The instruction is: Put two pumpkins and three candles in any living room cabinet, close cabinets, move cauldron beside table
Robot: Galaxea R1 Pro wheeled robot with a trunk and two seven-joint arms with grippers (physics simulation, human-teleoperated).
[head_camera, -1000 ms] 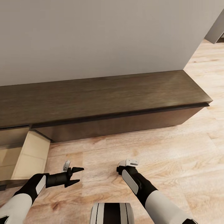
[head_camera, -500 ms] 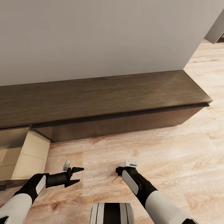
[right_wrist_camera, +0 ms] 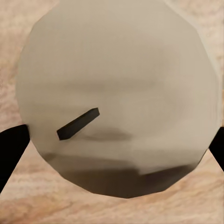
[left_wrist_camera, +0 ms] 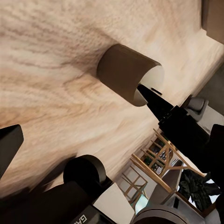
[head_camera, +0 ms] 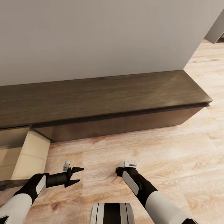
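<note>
**Right gripper closing in on a candle, drawer open at 9 o'clock**

The cabinet (head_camera: 102,99) runs along the wall across 12 o'clock, with 1 drawer (head_camera: 28,155) pulled out at about 9 o'clock, its pale inside showing no contents from here. On the wood floor (head_camera: 174,155) in front, both arms hang low.

The right gripper (head_camera: 127,166) points down at 6 o'clock over a candle (right_wrist_camera: 119,98). In the right wrist view the candle's round top and dark wick sit dead centre between the 2 black fingertips (right_wrist_camera: 11,144), 1 on each side. Its long axis looks upright, in line with the gripper's approach. Whether the fingers touch it I cannot tell.

The left gripper (head_camera: 76,175) points toward 3 o'clock with its fingers spread and nothing between them. Its wrist view shows the same candle (left_wrist_camera: 128,74) at the right gripper's fingers.

Against the frame 1.0 s ago, the right gripper has shifted very slightly; all else matches.
</note>
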